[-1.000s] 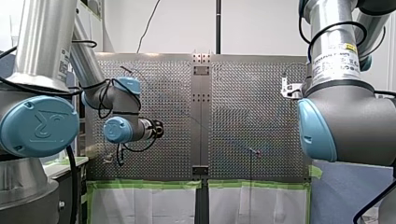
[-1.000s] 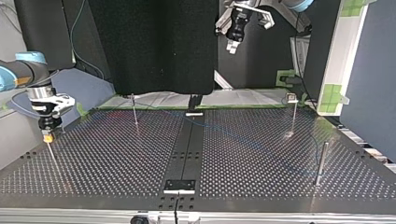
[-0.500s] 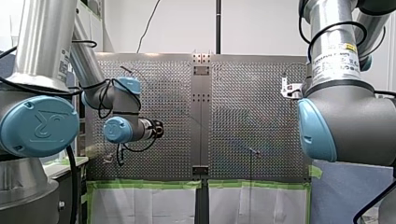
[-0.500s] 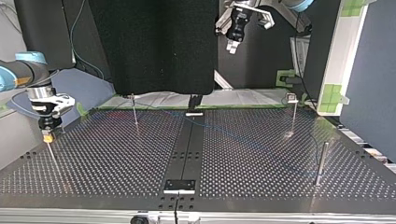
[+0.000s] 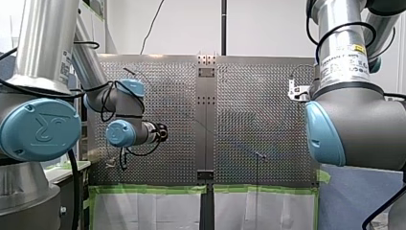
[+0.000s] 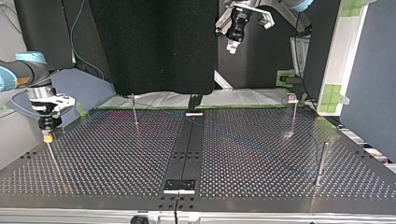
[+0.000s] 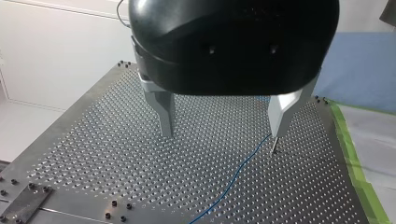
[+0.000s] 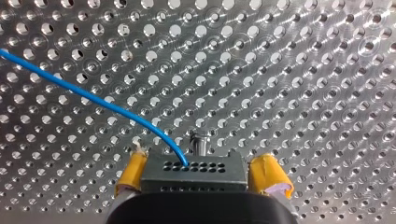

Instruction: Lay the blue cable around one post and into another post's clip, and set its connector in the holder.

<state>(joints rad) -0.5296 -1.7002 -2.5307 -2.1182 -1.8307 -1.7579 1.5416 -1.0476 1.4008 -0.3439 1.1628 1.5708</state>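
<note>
Now — right pincer (image 8: 201, 171) clamps connector (image 8: 194, 179) near table (image 6: 116, 158) edge | left pincer (image 7: 221, 134) spread, aloft

The cable (image 8: 93, 100) is bright blue. The connector (image 8: 192, 171) is dark grey, with rows of small black holes. The pads (image 8: 270, 176) of my right gripper (image 8: 198, 179) are yellow. My left gripper (image 7: 221, 140) has a glossy black body and pale grey metal fingers (image 7: 164, 112). The counter (image 7: 116, 163) is silver, with a regular grid of round holes, and green tape (image 7: 356, 161) borders it.
</note>
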